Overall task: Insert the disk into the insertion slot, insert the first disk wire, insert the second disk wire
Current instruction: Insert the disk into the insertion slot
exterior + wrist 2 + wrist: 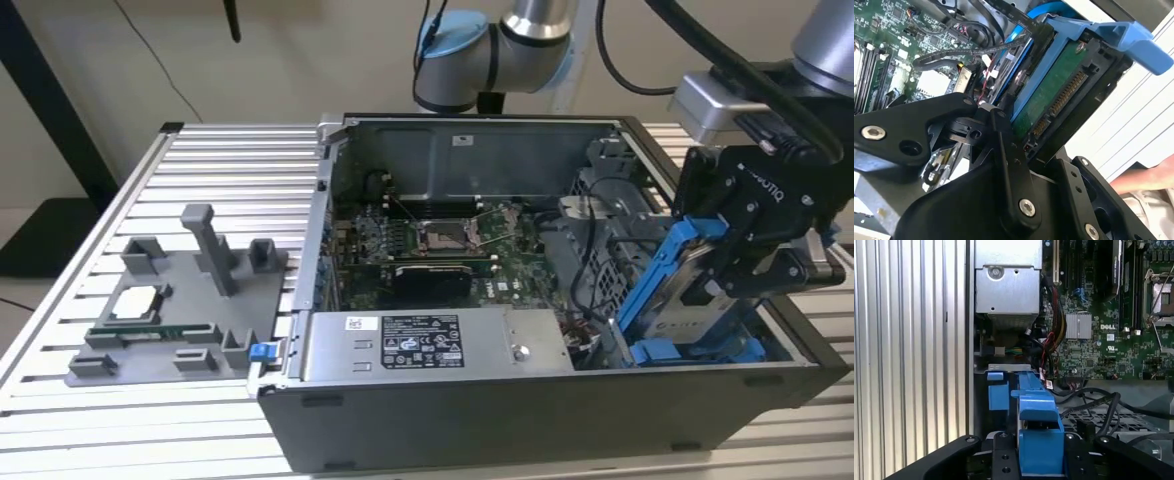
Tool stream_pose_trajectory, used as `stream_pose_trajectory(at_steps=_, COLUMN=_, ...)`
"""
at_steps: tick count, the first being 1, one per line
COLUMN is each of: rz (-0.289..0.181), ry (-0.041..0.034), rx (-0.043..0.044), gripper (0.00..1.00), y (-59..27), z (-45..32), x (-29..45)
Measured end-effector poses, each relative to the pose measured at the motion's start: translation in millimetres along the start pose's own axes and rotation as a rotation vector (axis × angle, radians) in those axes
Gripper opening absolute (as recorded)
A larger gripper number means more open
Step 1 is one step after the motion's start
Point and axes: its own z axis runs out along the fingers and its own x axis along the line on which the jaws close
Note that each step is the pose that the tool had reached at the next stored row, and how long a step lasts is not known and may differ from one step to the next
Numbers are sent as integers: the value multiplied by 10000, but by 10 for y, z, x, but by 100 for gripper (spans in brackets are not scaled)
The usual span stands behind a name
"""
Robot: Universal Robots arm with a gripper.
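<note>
1. One robot arm works over an open computer case (pixel 534 420) that lies on a ribbed metal table (pixel 227 160).
2. Its gripper (pixel 731 272) is closed on the disk (pixel 671 300). Black fingers (pixel 1004 460) press on opposite sides of the bright blue carrier (pixel 1039 440), and nothing else is in the grasp.
3. The disk stands steeply tilted, almost on end. Its lower end sits among the blue plastic parts of the insertion slot (pixel 707 352), in the case corner at the exterior view's right. Its upper end leans out above the case wall. The disk is only partly entered, not lying flat in the bay. The tilt appears meant to bring the leading end to the mouth of the bay while clearing the wall.
4. In the second wrist view the disk's green circuit board (pixel 1056 87) faces the camera. Its gold connector row (pixel 1066 100) is bare, so neither wire looks attached. Loose black cables (pixel 954 54) hang just beside it.
5. The first wrist view looks along the carrier into the slot (pixel 998 395). The grey power-supply box (pixel 1006 285) lies beyond it and the motherboard (pixel 1104 320) alongside.
6. A grey fixture tray (pixel 187 300) sits well apart at the exterior view's left.
7. Part of a person's arm (pixel 1146 179) shows at the edge of the second wrist view, beyond the case.
</note>
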Motion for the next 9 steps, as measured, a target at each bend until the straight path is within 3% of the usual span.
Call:
stream_pose_trajectory(at_steps=1, rz=0, ry=0, rx=0, gripper=0, y=0, z=0, x=0)
stream_pose_trajectory(at_steps=2, rz=-1, ry=-2, rx=1, gripper=100, y=-1, z=1, x=-1)
stream_pose_trajectory(at_steps=9, rz=-2, ry=-26, rx=-1, gripper=100, y=5, z=-85, x=-4)
